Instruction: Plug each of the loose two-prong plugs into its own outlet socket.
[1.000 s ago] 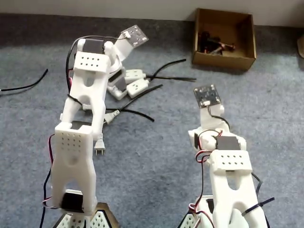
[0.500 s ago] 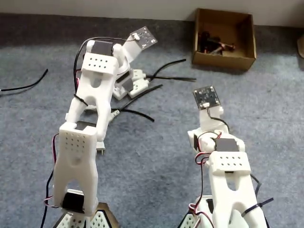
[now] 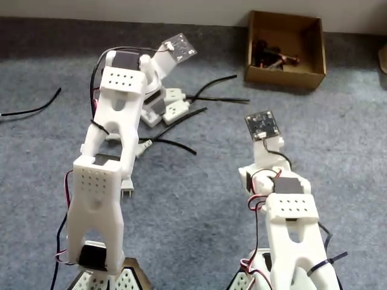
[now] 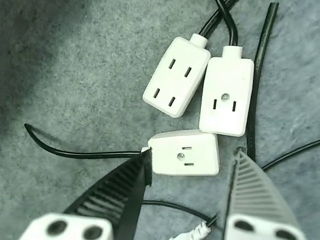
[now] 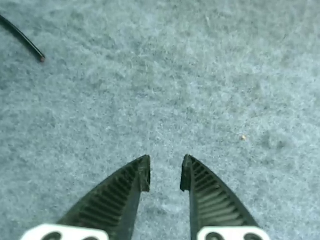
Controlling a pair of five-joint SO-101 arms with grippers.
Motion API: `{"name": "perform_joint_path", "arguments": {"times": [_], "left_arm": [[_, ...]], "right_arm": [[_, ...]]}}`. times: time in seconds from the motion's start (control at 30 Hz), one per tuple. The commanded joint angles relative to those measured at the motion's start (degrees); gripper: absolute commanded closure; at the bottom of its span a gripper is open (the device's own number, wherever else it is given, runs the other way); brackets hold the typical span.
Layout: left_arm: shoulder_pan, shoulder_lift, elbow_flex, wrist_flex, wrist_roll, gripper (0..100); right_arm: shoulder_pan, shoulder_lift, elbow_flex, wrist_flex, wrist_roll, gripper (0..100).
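- The left end effector point(image 4: 191, 162) is spread wide, with nothing gripped. One finger sits on each side of a small white plastic socket block point(image 4: 186, 159), and the black finger's tip is right at one end of it.
- The right end effector point(image 5: 165, 172) has only a narrow gap between its fingers. It holds nothing and hangs over the bare grey fuzzy surface point(image 5: 210, 75).
- Just past the small block lie two more sockets side by side: a white plastic block with four slots point(image 4: 176, 76) and a white plastic block with two slots point(image 4: 226, 96). Thin black cords point(image 4: 260, 60) run out from them.
- A loose white two-prong plug point(image 3: 126, 188) lies beside the left arm, well apart from the sockets.
- A second white plug point(image 3: 145, 146) peeks out by the same arm, nearer the sockets.
- A brown cardboard box point(image 3: 284, 72) sits at the far side.
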Motion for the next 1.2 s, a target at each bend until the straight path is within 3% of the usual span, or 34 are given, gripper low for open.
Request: {"name": "perform_joint_path", "arguments": {"times": [0.0,0.23,0.43,0.7,1.03,1.17], "left_arm": [[-1.2,-1.1,-0.3,-0.3,-4.1,76],[-1.1,-1.0,-0.3,-0.3,-13.5,76],[-0.7,-0.9,-0.2,-0.3,-15.5,77],[0.5,-1.0,-0.3,-0.7,-7.4,77],[-0.1,-1.1,1.5,-0.2,-6.8,77],[-2.2,-1.1,1.5,-0.8,0.7,76]], "right_arm": [[0.4,-1.6,-0.6,-1.4,0.3,88.9],[0.4,-2.0,-0.5,-1.5,0.5,88.9],[0.6,-2.1,-0.5,-1.5,0.6,88.9],[0.6,-2.1,-0.4,-1.5,0.6,88.9],[0.7,-1.9,-0.4,-1.5,0.6,88.9],[0.6,-1.6,-0.4,-1.5,0.5,88.9]]}}
